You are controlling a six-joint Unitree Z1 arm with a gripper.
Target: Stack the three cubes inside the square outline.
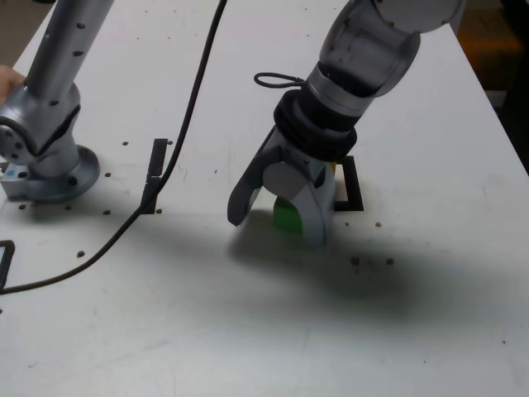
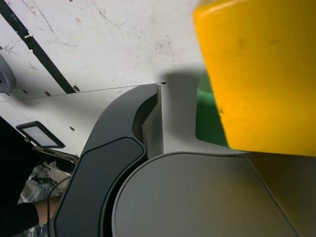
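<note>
In the exterior view my gripper (image 1: 277, 208) points down at the white table, open wide. A dark finger (image 1: 244, 198) is on the exterior view's left and a grey finger (image 1: 312, 211) on its right. The green cube (image 1: 287, 217) sits on the table between them, close to the grey finger and apart from the dark one. A sliver of the yellow cube (image 1: 334, 169) shows just behind the gripper, by the square outline (image 1: 354, 188), which the gripper half hides. The wrist view shows the yellow cube (image 2: 256, 74) very close, with the green cube (image 2: 208, 116) partly behind it. The red cube is hidden.
The arm's base (image 1: 50, 165) stands at the exterior view's left. A black cable (image 1: 178, 149) runs across the table past a thin black strip (image 1: 157, 169). A rounded black loop (image 1: 7, 256) lies at the left edge. The table's right edge (image 1: 504, 116) is well away from the gripper.
</note>
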